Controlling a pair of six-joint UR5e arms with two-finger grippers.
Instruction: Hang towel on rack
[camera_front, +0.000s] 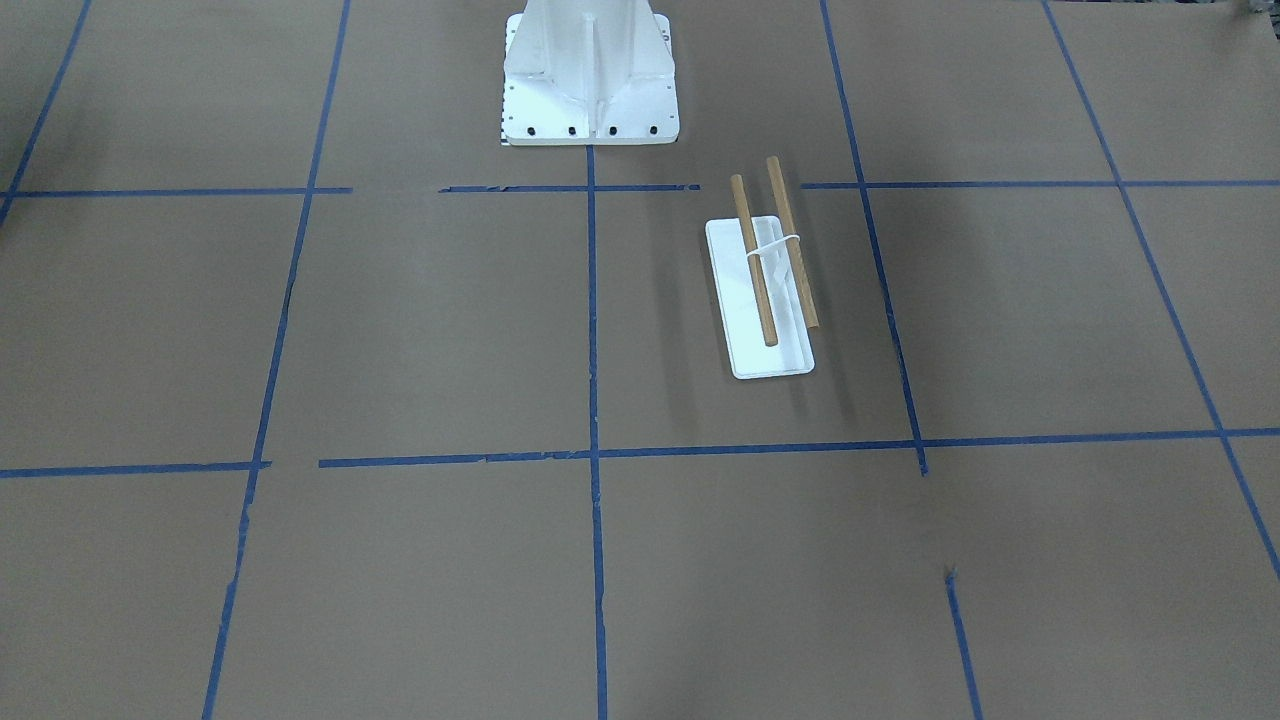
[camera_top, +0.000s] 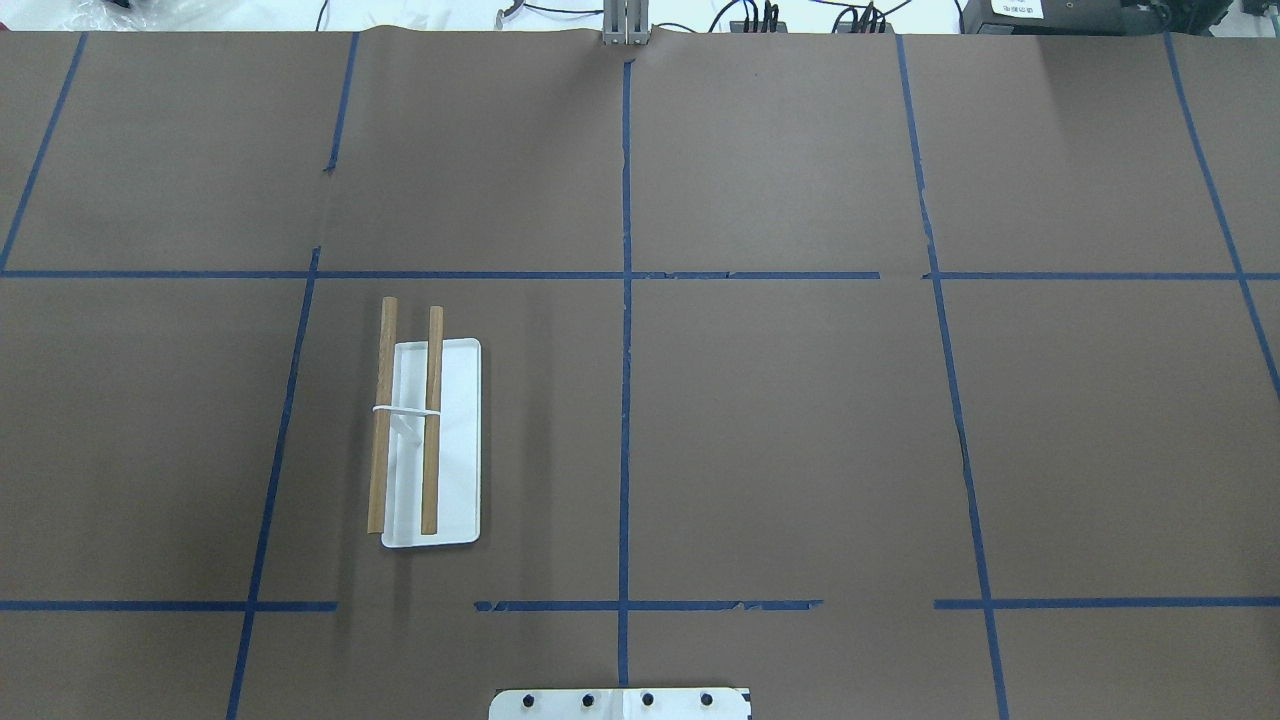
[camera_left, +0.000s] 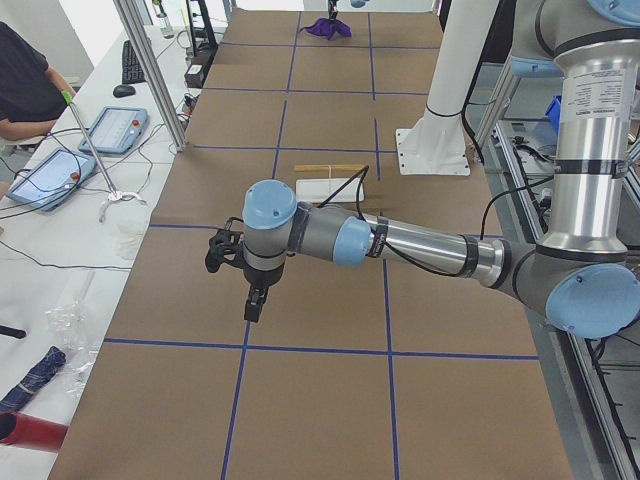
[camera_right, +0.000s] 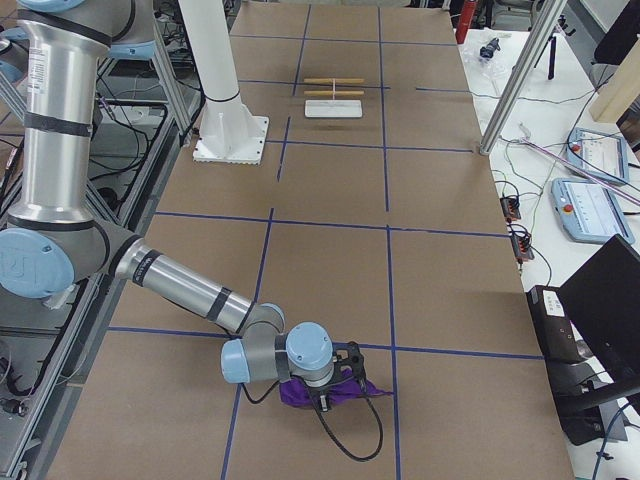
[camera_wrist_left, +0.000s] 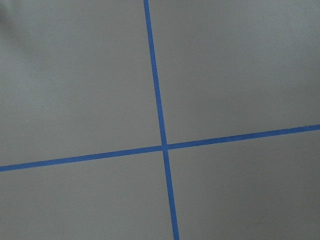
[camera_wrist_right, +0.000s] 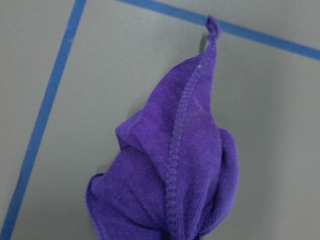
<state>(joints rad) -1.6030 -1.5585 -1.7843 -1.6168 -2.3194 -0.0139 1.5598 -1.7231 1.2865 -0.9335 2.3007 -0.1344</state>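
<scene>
The rack is two parallel light-brown dowels joined by a thin white loop over a small white tray. It stands on the robot's left half of the brown table, also in the overhead view. No arm is near it. The purple towel lies bunched at the table's far right end. Its folds gather at the bottom edge of the right wrist view. My right gripper is down on it, apparently pinching it. My left gripper hangs over bare table at the left end; I cannot tell its state.
The white bolted pedestal stands at the robot's edge, mid-table. Blue tape lines grid the brown paper. Aluminium posts and teach pendants line the operators' side. A person sits there.
</scene>
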